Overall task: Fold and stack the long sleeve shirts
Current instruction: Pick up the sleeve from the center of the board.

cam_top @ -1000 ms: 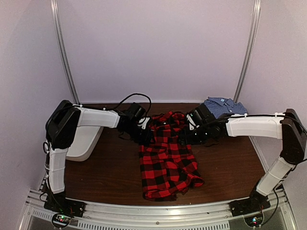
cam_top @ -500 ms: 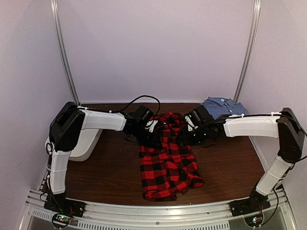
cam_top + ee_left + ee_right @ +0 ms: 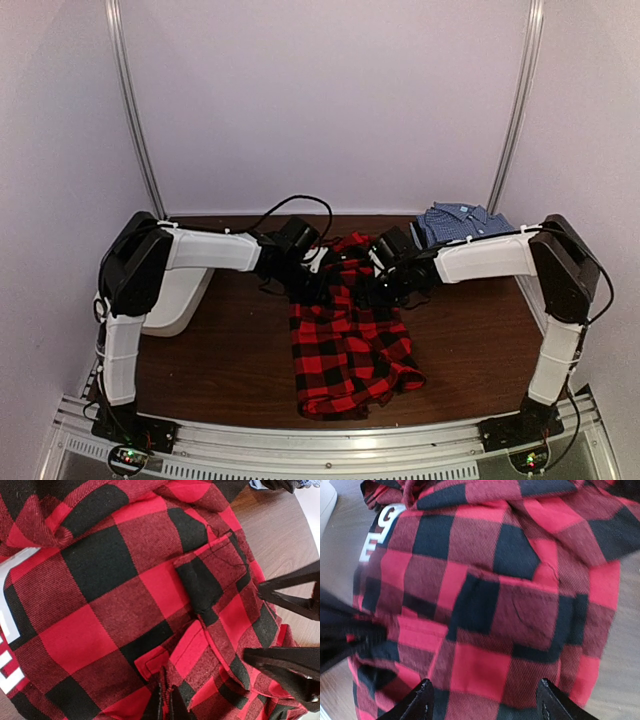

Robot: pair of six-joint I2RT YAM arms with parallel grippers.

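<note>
Top view: red plaid shirt (image 3: 350, 345) is lying rumpled mid-table (image 3: 220, 370), collar end far, hem hanging toward the near edge. Blue check shirt (image 3: 458, 220) is sitting folded in the far right corner, well apart from it. White tub (image 3: 178, 295) is sitting at the left edge under the left arm. Left gripper (image 3: 312, 283) and right gripper (image 3: 384, 290) are both reaching down onto the far half of the plaid shirt from opposite sides. A black cable (image 3: 290, 203) is looping above the left wrist. Can't tell jaw state from here.

Left wrist: left jaws are pinching shut at the bottom edge, with a ridge of plaid caught between the fingertips (image 3: 161, 702). Chest pocket (image 3: 210, 575) is lying just beyond. The right arm's black fingers (image 3: 290, 592) are poking in from the right, spread wide over the cloth. White lettering (image 3: 10, 630) is showing at the left edge.

Right wrist: own fingers (image 3: 422, 702) are standing wide apart over the plaid, holding nothing. The left gripper is showing as a dark blur at the left, on the cloth. Tub corner is peeking in top left.
</note>
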